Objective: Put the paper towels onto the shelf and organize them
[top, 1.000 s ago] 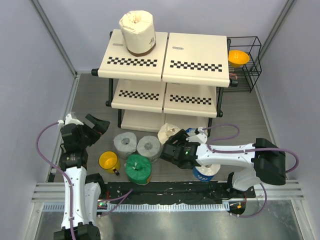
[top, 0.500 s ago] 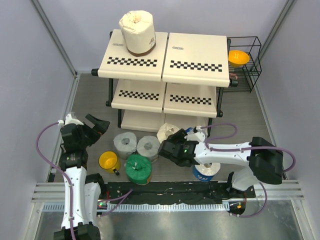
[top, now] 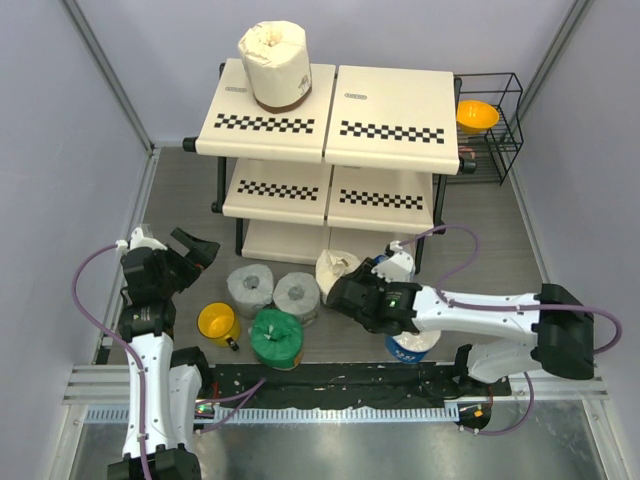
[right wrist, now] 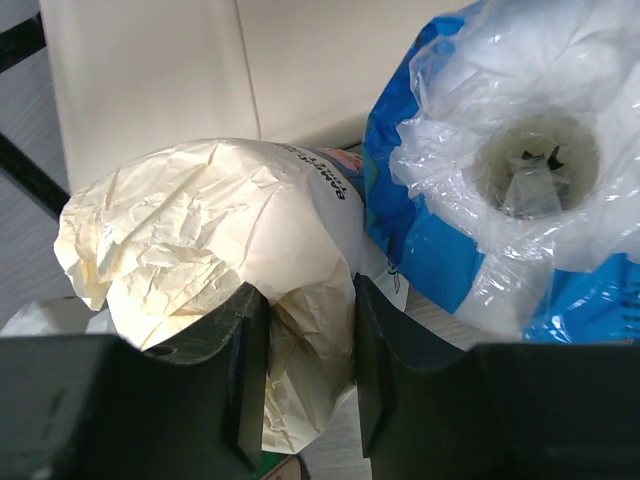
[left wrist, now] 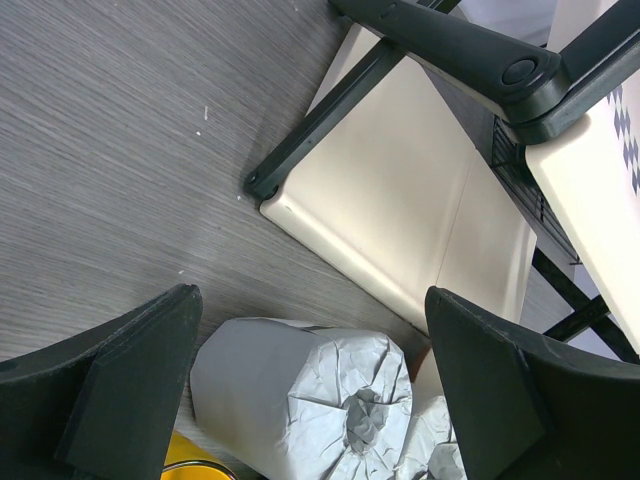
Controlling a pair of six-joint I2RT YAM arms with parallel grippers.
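Note:
My right gripper is shut on the crumpled wrapper of a cream paper towel roll on the floor in front of the shelf. In the right wrist view both fingers pinch the cream roll at its edge, and a blue-and-white roll lies just right of it. Another cream roll stands on the shelf's top board. Two grey rolls and a green roll sit on the floor. My left gripper hangs open above bare floor left of the grey rolls, touching nothing.
A yellow mug stands beside the green roll. A black wire rack with an orange bowl is right of the shelf. A second blue-and-white roll sits under my right arm. The shelf's bottom board lies just beyond the grey rolls.
My right gripper has closed onto the cream roll on the floor, and the right arm's elbow has swung to the right. The left arm has not moved.

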